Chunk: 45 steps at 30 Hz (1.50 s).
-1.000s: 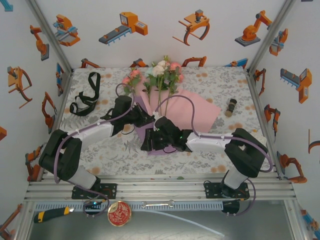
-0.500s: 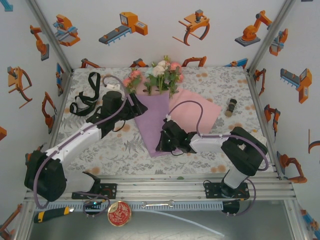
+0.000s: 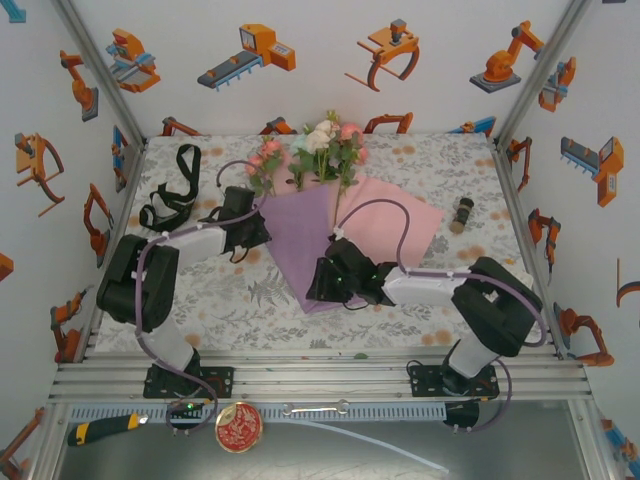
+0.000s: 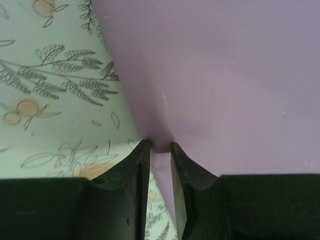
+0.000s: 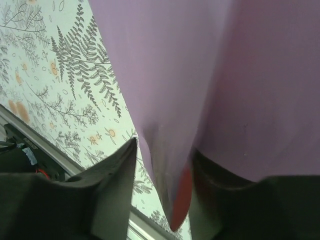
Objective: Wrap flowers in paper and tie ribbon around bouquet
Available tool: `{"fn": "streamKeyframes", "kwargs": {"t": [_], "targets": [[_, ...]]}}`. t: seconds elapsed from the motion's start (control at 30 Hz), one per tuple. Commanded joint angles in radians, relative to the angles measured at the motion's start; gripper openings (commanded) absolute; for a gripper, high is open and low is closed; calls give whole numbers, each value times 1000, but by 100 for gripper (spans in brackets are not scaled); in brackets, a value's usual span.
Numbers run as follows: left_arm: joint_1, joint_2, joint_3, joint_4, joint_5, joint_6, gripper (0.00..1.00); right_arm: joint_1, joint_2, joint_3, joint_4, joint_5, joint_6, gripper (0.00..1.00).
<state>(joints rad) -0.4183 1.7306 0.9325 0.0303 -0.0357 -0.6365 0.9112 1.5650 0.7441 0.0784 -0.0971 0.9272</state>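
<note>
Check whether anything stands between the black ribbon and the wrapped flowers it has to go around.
The left arm itself does: its left gripper sits at the bouquet's left edge, on the line from the ribbon. Otherwise I see just bare tablecloth between them.

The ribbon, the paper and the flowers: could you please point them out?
ribbon [image 3: 170, 205], top view, lower tangle.
paper [image 3: 300, 235], top view, lilac outer face.
flowers [image 3: 322, 135], top view, white rose head.
</note>
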Motion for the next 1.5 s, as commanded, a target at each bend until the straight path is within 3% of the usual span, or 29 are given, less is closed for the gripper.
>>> {"fn": "streamKeyframes", "kwargs": {"t": [0.0, 0.17, 0.3, 0.43, 0.57, 0.7, 0.93, 1.07, 1.2, 1.37, 1.47], "targets": [[3, 27, 68, 55, 26, 11, 27, 7, -151, -7, -158, 87, -27, 47], [5, 85, 104, 64, 46, 4, 27, 114, -295, 59, -262, 191, -131, 41], [8, 89, 104, 58, 37, 3, 27, 163, -153, 212, -167, 66, -244, 39], [29, 97, 118, 30, 17, 10, 27, 145, 24, 314, -163, 111, -275, 35], [92, 149, 171, 24, 48, 33, 27, 63, 126, 280, -131, 83, -270, 28], [161, 232, 260, 38, 126, 19, 27, 51, 151, 224, -96, 34, -277, 26], [247, 354, 436, 20, 224, -16, 25, 49, 91, 139, 2, -42, -228, 32], [256, 209, 434, -12, 227, -1, 27, 26, -13, 122, 9, -55, -206, 40], [217, -52, 270, -16, 193, -29, 32, -34, -97, 56, 18, -13, -198, 41], [20, -327, 26, -111, 56, 9, 34, -89, -75, 32, -12, -72, -218, 39], [-124, -462, -116, -142, -42, -11, 34, -98, -44, 41, -85, -32, -235, 38]]}}
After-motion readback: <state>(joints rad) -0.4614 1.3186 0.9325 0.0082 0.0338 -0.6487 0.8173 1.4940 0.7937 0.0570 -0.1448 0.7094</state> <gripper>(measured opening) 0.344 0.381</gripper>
